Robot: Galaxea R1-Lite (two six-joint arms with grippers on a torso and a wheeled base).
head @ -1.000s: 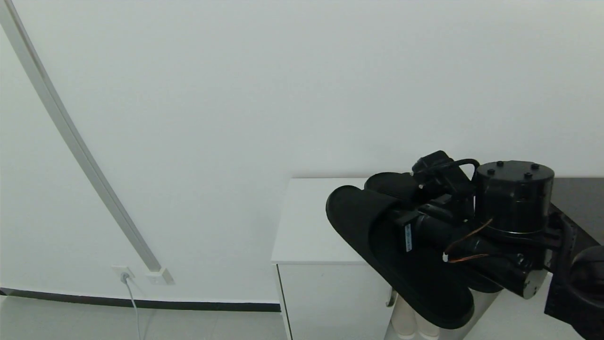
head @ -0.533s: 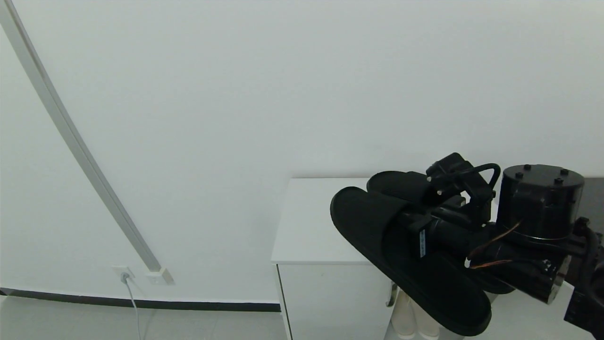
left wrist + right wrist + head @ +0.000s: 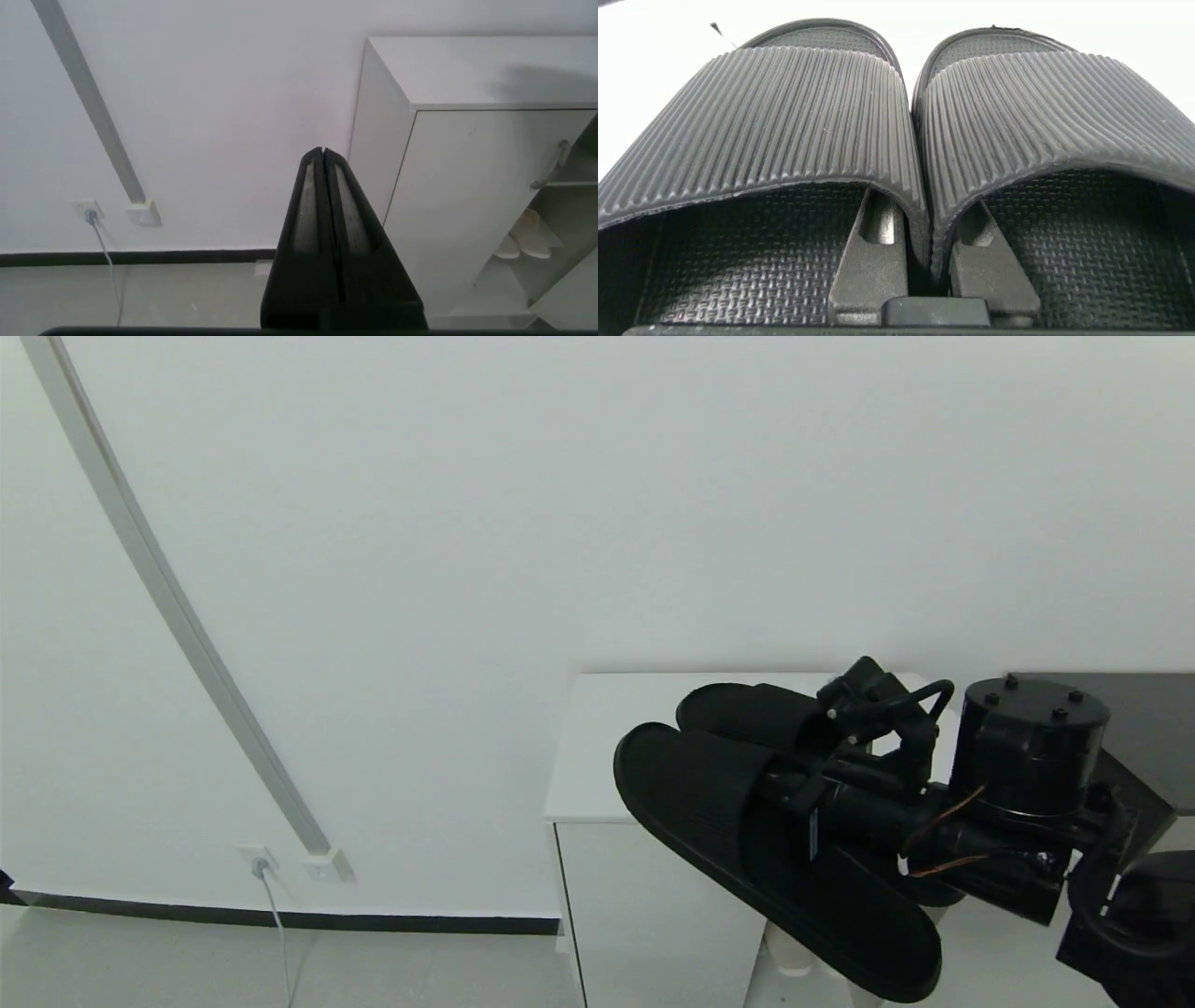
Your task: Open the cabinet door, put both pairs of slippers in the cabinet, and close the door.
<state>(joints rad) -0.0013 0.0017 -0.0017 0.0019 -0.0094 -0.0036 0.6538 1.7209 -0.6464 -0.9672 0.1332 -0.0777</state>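
Slippers (image 3: 709, 784) (black, ribbed straps) hang side by side off R gripper (image 3: 822, 784), in the air in front of the white cabinet (image 3: 607, 747), near its top front edge. R jaws are narrow: fingers (image 3: 873, 257) go one under each strap, pinching the inner strap walls together. L gripper (image 3: 322, 163) has jaws pressed fully together, nothing in them, near the cabinet's side. White slippers (image 3: 523, 241) sit on a shelf inside, past the door handle (image 3: 558, 161).
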